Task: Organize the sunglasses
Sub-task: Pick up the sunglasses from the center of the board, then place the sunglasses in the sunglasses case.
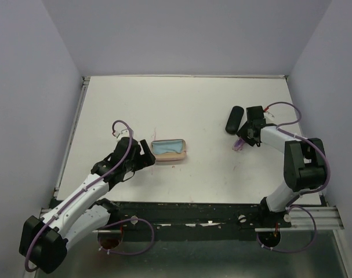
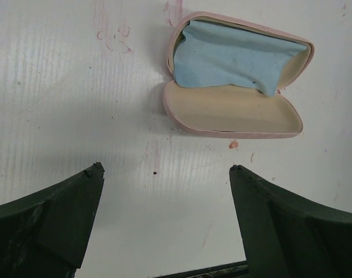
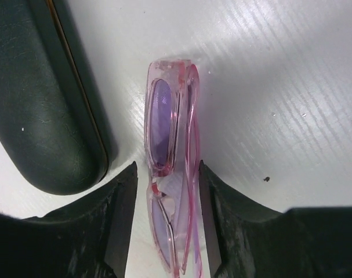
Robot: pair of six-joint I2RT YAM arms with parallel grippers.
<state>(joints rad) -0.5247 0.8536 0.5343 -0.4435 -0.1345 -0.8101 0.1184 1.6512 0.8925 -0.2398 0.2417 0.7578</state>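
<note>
R tool (image 3: 167, 167) astride pink glasses (image 3: 163, 104), elbow up.

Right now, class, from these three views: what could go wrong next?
The right claw flanks the folded pink-purple sunglasses across their thin frame; a squeeze could flex or flick them. The black case lies close beside the claw and might get nudged. The blue cloth fills one half of the open pink case, leaving less room.

The sunglasses (image 3: 164, 127) have a translucent pink frame and purple lenses. The black case (image 3: 42, 98) carries a thin seam line, possibly gold. The pink case (image 2: 233, 113) is cream inside; its cloth (image 2: 233, 58) is light blue. The bench (image 2: 48, 87) is white with faint reddish smudges.
</note>
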